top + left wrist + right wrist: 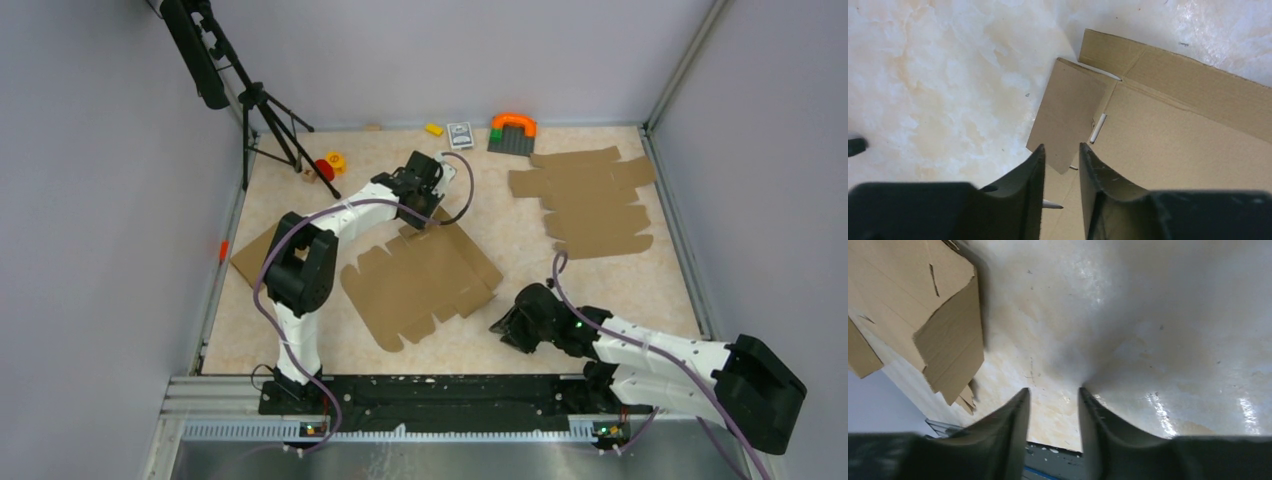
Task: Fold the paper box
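The paper box point(420, 280) lies flat and unfolded in the middle of the table, a brown die-cut sheet with flaps. My left gripper point(428, 212) is at its far corner. In the left wrist view a side flap point(1068, 120) points down toward my left gripper point(1062, 146), its corner lying between the fingertips; the jaws stand narrowly apart and do not pinch it. My right gripper point(500, 325) hovers just off the sheet's near right corner. In the right wrist view my right gripper point(1053, 389) is open over bare table, the paper box point(923, 305) to its upper left.
A similar cardboard sheet point(590, 200) lies at the back right. Another brown sheet point(250, 258) sticks out under the left arm. A tripod point(265, 110) stands back left. An orange and grey toy point(512, 132), small card box point(460, 134), and red and yellow bits point(328, 165) line the back.
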